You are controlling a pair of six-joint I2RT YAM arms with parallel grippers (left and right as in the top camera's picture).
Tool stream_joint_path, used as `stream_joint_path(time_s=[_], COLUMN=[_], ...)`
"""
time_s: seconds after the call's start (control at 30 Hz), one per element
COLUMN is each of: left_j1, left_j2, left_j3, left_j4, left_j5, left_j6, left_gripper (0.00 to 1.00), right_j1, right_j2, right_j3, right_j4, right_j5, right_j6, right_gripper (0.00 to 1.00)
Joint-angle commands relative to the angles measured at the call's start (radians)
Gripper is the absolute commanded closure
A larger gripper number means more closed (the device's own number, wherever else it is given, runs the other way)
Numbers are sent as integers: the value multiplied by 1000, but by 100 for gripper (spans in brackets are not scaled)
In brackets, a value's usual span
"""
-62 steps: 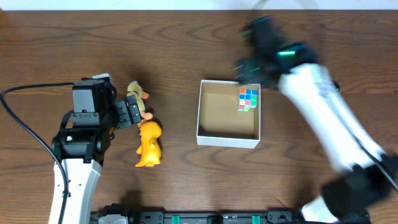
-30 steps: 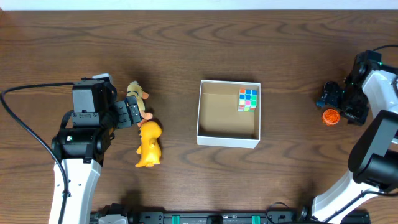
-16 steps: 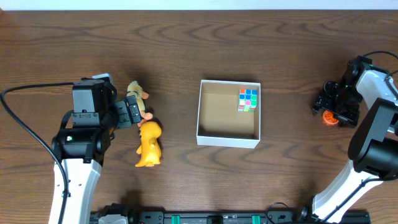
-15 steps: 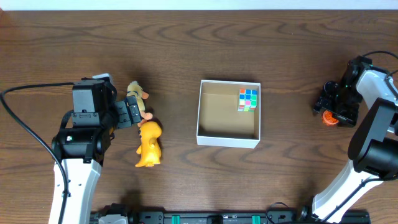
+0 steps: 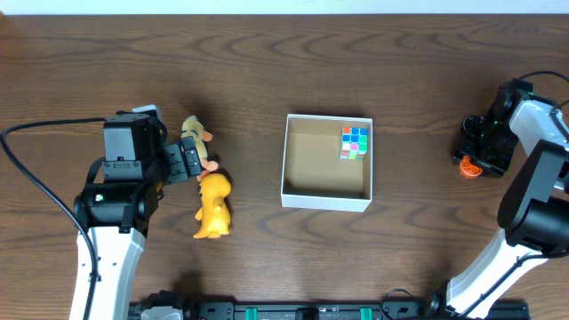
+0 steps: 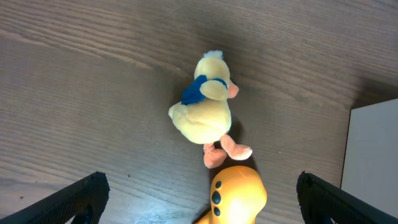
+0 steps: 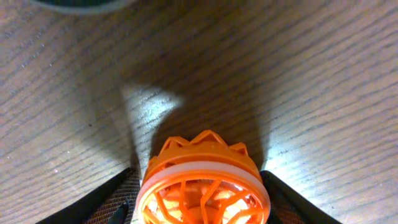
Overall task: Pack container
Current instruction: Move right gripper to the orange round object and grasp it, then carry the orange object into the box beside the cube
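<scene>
The container [image 5: 325,197], a shallow white-walled box with a brown inside, sits mid-table and holds a coloured puzzle cube [image 5: 355,142] in its far right corner. A pale plush duck [image 5: 194,132] and a yellow rubber toy [image 5: 213,206] lie left of it. My left gripper [image 5: 188,161] is open high above the table, just left of these two toys. In the left wrist view its fingertips [image 6: 93,190] stand wide apart either side of the rubber toy's head [image 6: 236,196], below the duck [image 6: 202,109]. My right gripper [image 5: 481,147] at the far right is part open around an orange lattice ball [image 5: 467,166], with pads on both sides of the ball [image 7: 202,180].
The container's white wall [image 6: 373,162] shows at the right edge of the left wrist view. A black cable [image 5: 36,178] loops at the left of the table. A dark round rim [image 7: 74,4] shows at the top of the right wrist view.
My right arm swung from above the container out to the far right and came down around the orange ball, which is now mostly covered. The left arm and toys have not moved.
</scene>
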Motion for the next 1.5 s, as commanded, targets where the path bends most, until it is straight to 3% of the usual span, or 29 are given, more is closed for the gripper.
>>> stream_joint_path(time_s=[0.0,0.13,0.3,0.7,1.07,1.47], left_j1=[3,3,3,3,3,3], left_j2=[-3,-3,-3,-3,-3,-3], left_j3=[18,18,18,18,18,18], left_j4=[0,0,0,1,0,0], left_j5=[-1,-1,-1,-1,-1,-1], left_j6=[-5,-5,-5,-5,-5,-5], left_gripper=[2,2,2,2,2,2], right_j1=[-8,-8,-8,54,394,789], right_j2=[4,4,4,-88,-397,-302], right_j3=[2,2,2,9,118,134], right_j4=[10,16,18,-24,-50,-8], right_j5=[-3,2,1,-8,-124,-123], right_j6=[-12,-21,-34,-40,-40,-41], right_gripper=[35,39,63,69,74,75])
